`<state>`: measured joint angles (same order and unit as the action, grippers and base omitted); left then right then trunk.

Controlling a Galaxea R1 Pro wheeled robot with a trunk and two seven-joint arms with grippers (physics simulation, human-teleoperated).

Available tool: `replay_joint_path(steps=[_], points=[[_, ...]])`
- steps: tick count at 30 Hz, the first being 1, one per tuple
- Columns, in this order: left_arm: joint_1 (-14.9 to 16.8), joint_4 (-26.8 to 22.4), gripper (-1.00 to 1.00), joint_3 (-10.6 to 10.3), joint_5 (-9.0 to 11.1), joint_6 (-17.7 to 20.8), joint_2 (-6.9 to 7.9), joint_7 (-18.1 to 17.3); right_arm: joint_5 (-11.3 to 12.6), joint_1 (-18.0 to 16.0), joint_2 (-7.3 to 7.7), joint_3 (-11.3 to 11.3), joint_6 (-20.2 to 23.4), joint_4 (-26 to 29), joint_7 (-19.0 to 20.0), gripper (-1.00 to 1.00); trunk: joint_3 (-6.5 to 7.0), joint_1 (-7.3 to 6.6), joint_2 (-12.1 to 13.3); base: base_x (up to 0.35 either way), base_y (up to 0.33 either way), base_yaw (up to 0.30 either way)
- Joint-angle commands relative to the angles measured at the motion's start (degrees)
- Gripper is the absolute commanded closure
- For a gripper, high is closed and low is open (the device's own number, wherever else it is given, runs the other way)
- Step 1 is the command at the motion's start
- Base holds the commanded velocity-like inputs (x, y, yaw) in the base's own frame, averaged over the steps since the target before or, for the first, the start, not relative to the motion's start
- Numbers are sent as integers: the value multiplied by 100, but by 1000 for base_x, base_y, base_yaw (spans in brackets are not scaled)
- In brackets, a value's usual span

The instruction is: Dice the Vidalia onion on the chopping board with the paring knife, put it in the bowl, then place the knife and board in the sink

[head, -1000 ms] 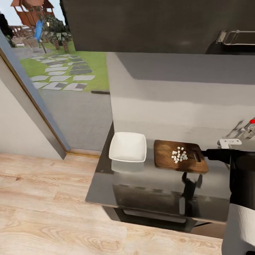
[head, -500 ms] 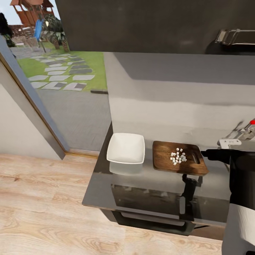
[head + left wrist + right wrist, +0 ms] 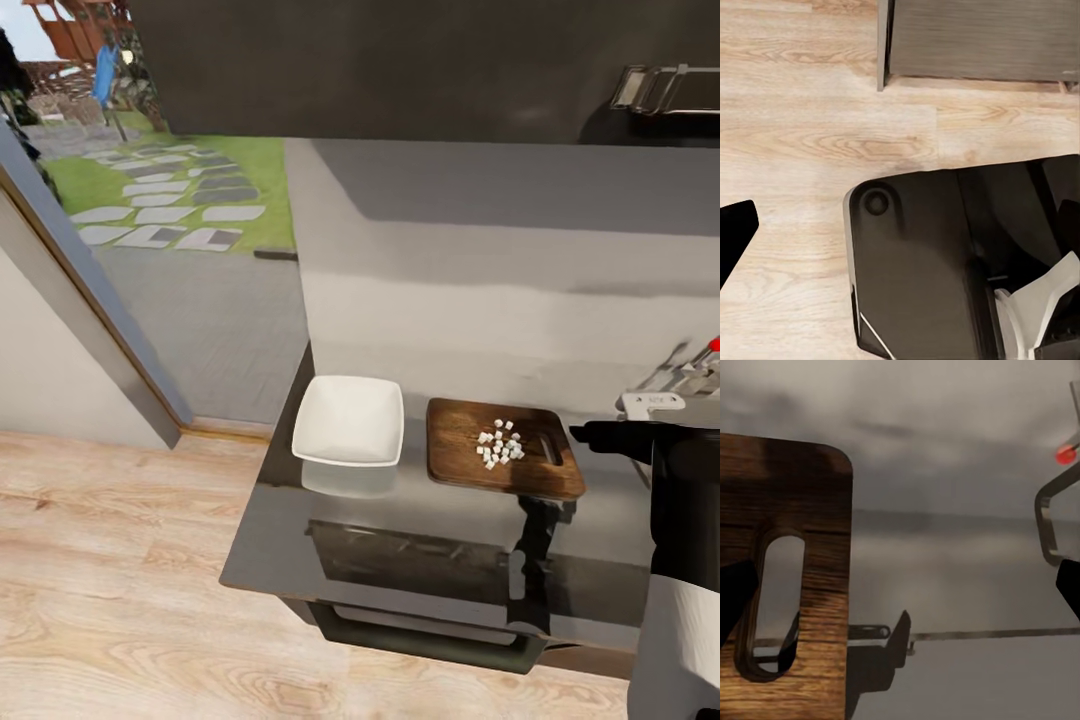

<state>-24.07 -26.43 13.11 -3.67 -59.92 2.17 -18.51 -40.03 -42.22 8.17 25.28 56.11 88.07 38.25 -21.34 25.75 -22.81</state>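
A dark brown chopping board (image 3: 503, 449) lies flat on the glossy grey countertop (image 3: 400, 530), its slot-shaped handle hole turned toward the robot's right side, with a small heap of white diced onion (image 3: 499, 443) resting on its middle. Just beside the board, toward the open doorway, sits the shallow white bowl (image 3: 349, 421), apart from the board by a narrow strip of worktop and holding nothing that can be seen. The right gripper (image 3: 590, 438) hangs just off the board's handle end, level with its edge. In the right wrist view the 2 fingertips (image 3: 736, 592) show as dark shapes at opposite edges of the picture, standing wide apart with nothing between them, and the board's handle end (image 3: 784, 577) with its slot lies right below that finger. Beyond the gripper, at the far right of the head view, the chrome tap (image 3: 672, 372) with its red knob (image 3: 713, 344) rises beside the steel drainboard; the same tap (image 3: 1050, 514) and red knob (image 3: 1065, 454) appear blurred in the right wrist view. The left wrist camera looks down on pale wooden floor (image 3: 802, 142) and the robot's dark base (image 3: 922, 262); 2 dark fingertips (image 3: 735, 232) of the left gripper jut in at the left and right edges, and its jaws stand wide apart. Beyond the counter's end, a doorway opens onto a lawn (image 3: 170, 190) with stepping stones.
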Motion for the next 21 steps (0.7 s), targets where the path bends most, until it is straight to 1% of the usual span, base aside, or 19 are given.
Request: replay_joint_path(steps=[1, 15, 21], points=[[-1, -8, -100, 43, -37, -8, -6, -30, -57, -5, -1, 0, 14, 6, 59, -100, -15, 3, -10, 0, 0, 0], [-1, -3, -100, 43, -37, -8, -6, -30, -57, -5, -8, -5, 14, 0, 59, -100, -105, 3, -10, 1, -1, 0], [-3, -3, -100, 43, -37, -8, -6, -30, -57, -5, -16, -6, 14, -1, 59, -100, -148, 3, -10, 60, -68, 0]])
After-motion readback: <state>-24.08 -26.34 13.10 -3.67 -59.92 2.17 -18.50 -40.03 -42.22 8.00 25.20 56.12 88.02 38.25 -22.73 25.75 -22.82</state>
